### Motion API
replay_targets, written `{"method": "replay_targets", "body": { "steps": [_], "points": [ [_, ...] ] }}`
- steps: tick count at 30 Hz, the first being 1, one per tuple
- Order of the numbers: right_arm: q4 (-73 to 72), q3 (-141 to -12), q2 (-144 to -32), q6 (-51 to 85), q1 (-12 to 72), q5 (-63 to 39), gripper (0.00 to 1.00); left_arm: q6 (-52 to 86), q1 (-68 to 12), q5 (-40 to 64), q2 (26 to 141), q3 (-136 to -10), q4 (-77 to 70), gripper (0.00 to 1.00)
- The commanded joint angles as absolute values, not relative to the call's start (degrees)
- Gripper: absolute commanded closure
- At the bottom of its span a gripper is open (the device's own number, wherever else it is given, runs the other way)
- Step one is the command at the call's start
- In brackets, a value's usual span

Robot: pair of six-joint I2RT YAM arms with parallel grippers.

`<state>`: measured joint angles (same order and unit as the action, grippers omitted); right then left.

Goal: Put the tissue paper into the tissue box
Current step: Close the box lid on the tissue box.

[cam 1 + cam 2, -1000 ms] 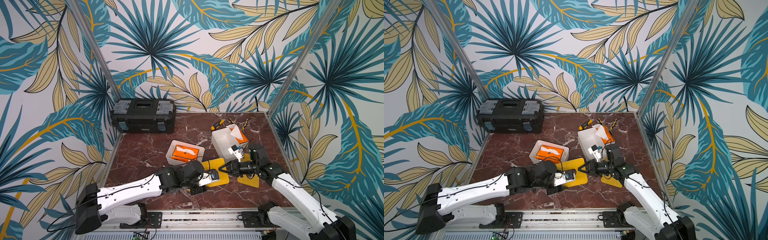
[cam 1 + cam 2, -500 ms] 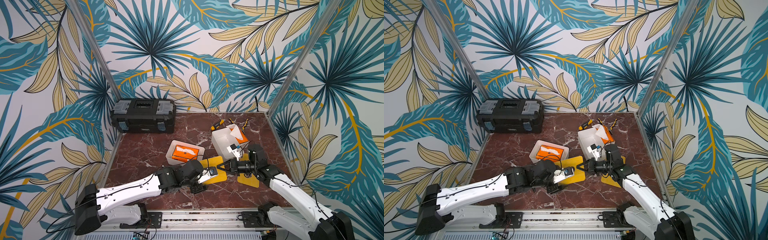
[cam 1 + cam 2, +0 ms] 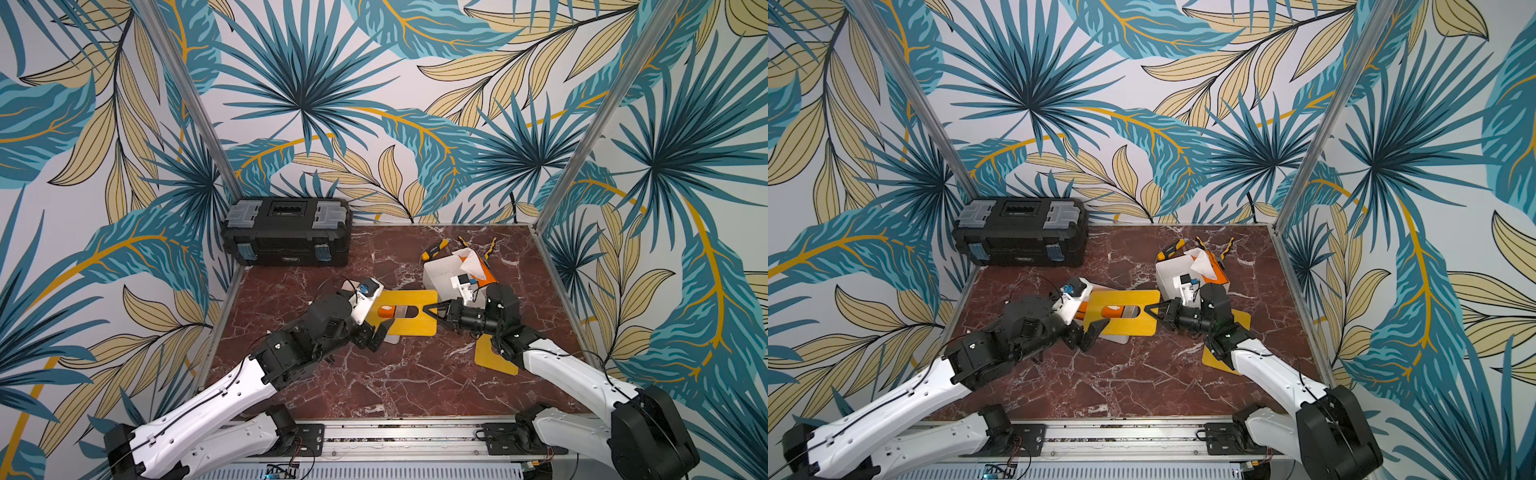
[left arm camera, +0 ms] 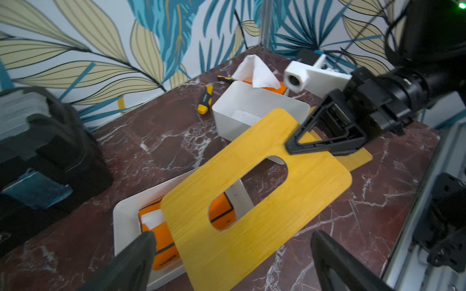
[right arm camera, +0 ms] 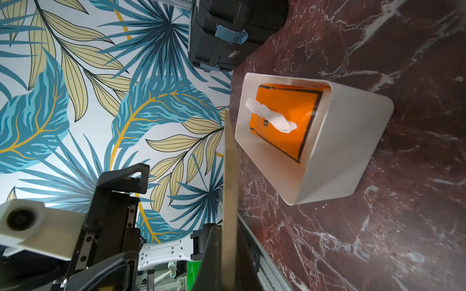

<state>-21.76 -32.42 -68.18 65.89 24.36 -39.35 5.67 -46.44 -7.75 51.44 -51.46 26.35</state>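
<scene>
A white tissue box [image 4: 118, 221] stands at mid-table, and an orange tissue paper pack [image 4: 164, 234] lies inside it. A white sheet [image 5: 269, 118] pokes out of the pack's top. A yellow slotted lid [image 3: 411, 328] hangs tilted over the box, and the pack [image 3: 384, 311] shows through its slot. My right gripper [image 3: 432, 311] is shut on the lid's right edge; the right wrist view shows the lid [image 5: 230, 189] edge-on between its jaws. My left gripper [image 3: 376, 336] stands open at the lid's near-left edge, its fingers [image 4: 141, 241] wide apart and off the lid [image 4: 252, 214].
A second, empty white box [image 3: 442, 270] stands at the back right, with another orange pack and its loose tissue [image 3: 471, 264] behind it. A screwdriver [image 3: 434, 249] and pliers [image 3: 490, 245] lie near them. A second yellow lid [image 3: 494, 357] lies under my right arm. A black toolbox [image 3: 286, 237] sits back left.
My left gripper has opened and let go of the lid. The right gripper has shut on the lid's right edge and carried it left and back, over the box.
</scene>
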Motion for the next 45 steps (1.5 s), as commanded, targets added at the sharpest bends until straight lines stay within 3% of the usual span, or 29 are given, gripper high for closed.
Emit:
{"method": "replay_targets", "body": {
  "steps": [1, 15, 45],
  "points": [
    [-31.74, -34.10, -71.84, 70.21, 26.70, -34.05, 1.00, 10.49, -41.14, -6.56, 50.35, -49.22, 27.20, 0.00],
    [-51.46, -38.81, -92.60, 78.59, 32.30, -27.74, 1.00, 17.28, -18.81, 13.19, 56.56, -45.90, 20.99, 0.00],
    [-55.82, -35.29, -97.73, 82.62, 35.13, -22.85, 1.00, 16.66, -15.64, 17.49, 67.73, -42.56, 12.18, 0.00]
  ]
}}
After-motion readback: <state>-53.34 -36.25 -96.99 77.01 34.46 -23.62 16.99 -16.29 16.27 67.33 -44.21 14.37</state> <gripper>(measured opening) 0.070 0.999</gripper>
